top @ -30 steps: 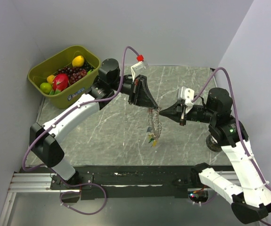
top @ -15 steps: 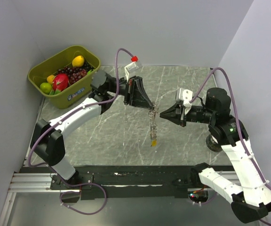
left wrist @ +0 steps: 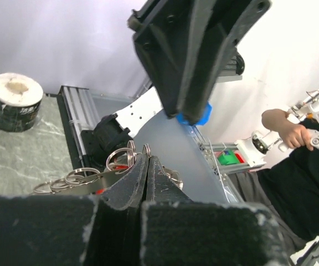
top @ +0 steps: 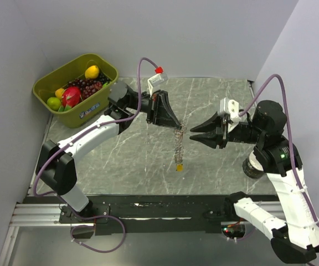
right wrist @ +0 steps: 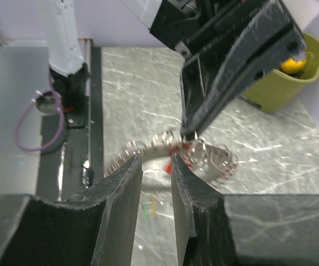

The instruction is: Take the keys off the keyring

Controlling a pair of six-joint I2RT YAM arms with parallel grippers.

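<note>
- Grey marbled table point(top: 215, 100), pale walls behind; nothing of the task lies on it.
- Keyring point(top: 177, 145) hangs in the air as a slack, near-vertical strand. The right wrist view shows it as a run of linked silvery rings with a red piece among them.
- Keys point(top: 179, 165) dangle at the keyring's lowest point. Only a yellow tag shows clearly; the other colours are too small to tell.
- Left gripper point(top: 177, 126) sits at the top of the keyring, its fingers point(left wrist: 143, 183) pressed tight together on the rings; it carries the whole load.
- Right gripper point(top: 191, 138) stands just beside the keyring's upper part, apart from it, jaws parted to a moderate gap and holding nothing.
- Change: a second ago the right gripper was clamped on the keyring near the left one. It has since let go, spread its fingers and drawn back a little, and the keyring has fallen straight.
- Judgement: no key looks freed yet. The release reads as a reset, and a fresh grasp at the keyring's top, beside the left gripper, seems needed.
- Green bin point(top: 60, 70) of fruit stands well away from the keyring, beyond the left arm; not involved.
</note>
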